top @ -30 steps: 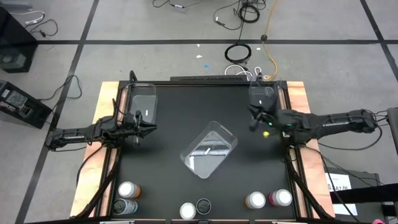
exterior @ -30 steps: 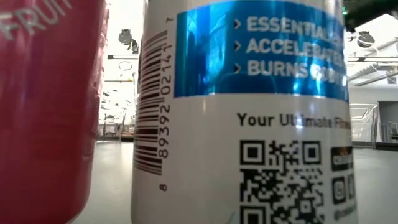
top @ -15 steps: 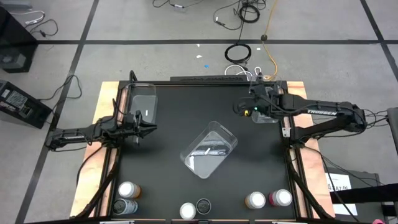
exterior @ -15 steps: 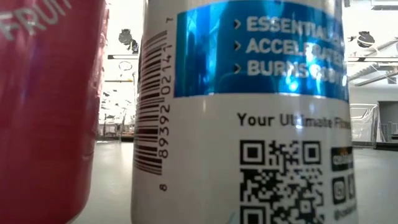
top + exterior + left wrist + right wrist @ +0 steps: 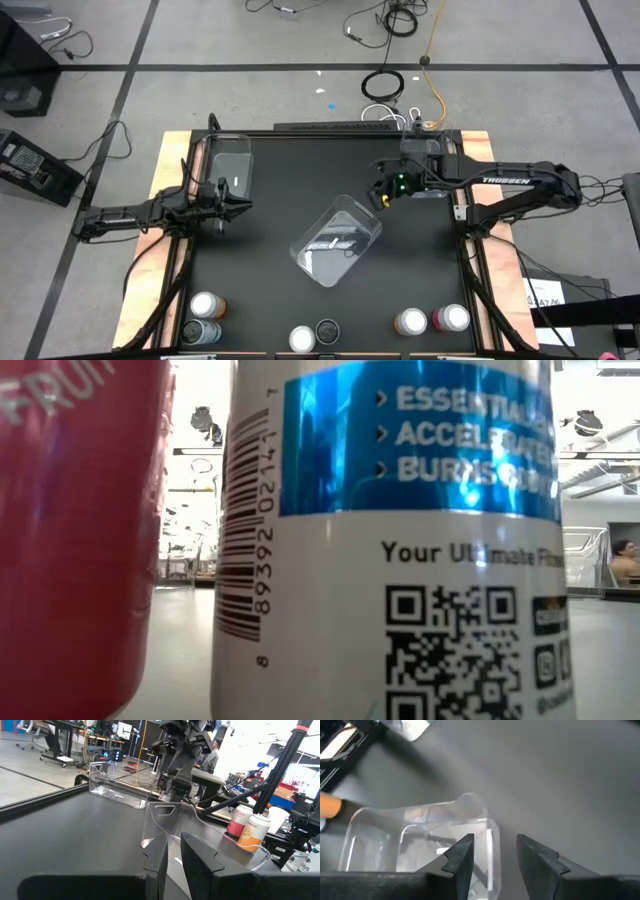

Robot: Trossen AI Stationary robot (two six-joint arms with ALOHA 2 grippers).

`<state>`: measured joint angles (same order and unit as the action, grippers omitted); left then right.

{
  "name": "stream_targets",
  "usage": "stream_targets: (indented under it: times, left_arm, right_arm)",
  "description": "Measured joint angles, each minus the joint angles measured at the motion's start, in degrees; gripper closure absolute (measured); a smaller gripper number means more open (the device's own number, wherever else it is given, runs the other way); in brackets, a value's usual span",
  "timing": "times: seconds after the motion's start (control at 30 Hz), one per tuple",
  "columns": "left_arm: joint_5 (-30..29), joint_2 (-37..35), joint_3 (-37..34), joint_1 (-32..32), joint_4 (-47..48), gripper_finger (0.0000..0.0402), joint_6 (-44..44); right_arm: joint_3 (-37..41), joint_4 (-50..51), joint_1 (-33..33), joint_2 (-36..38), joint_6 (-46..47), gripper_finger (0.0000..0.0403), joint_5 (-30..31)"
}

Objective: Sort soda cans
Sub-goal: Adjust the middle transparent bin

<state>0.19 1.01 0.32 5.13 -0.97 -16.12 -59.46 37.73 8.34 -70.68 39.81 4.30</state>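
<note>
Six small upright soda cans (image 5: 327, 333) sit unsorted along the table's near edge, far from both grippers.
The left gripper (image 5: 172, 851), fingers nearly pressed together, waits level beside its clear rectangular plastic bin (image 5: 232, 162); the right gripper (image 5: 492, 852), spread and empty, tilts over the skewed clear centre bin (image 5: 337, 239) — straightening that first looks wise.

A grey tiled floor (image 5: 250, 100) with dark seams fills the upper frame, strewn with black coiled cables (image 5: 382, 84) and an orange cord (image 5: 436, 80). A black box (image 5: 35, 168) sits at left.
</note>
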Motion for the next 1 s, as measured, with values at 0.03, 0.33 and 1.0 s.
stream_targets:
  times: [0.03, 0.33, 1.0]
  left_arm:
    - [0.00, -0.01, 0.00, 0.00, 0.00, 0.0338, 0.00]
    - [0.00, -0.01, 0.00, 0.00, 0.00, 0.0338, 0.00]
    - [0.00, 0.00, 0.00, 0.00, -0.01, 0.0338, -0.01]
  right_arm:
    - [0.00, 0.09, -0.32, -0.34, -0.02, 0.0262, -0.06]
    - [-3.78, 1.52, -5.16, -4.89, -4.07, 0.0261, -1.29]
    - [-14.29, 18.08, -6.09, -22.82, -11.75, 0.0261, -2.76]
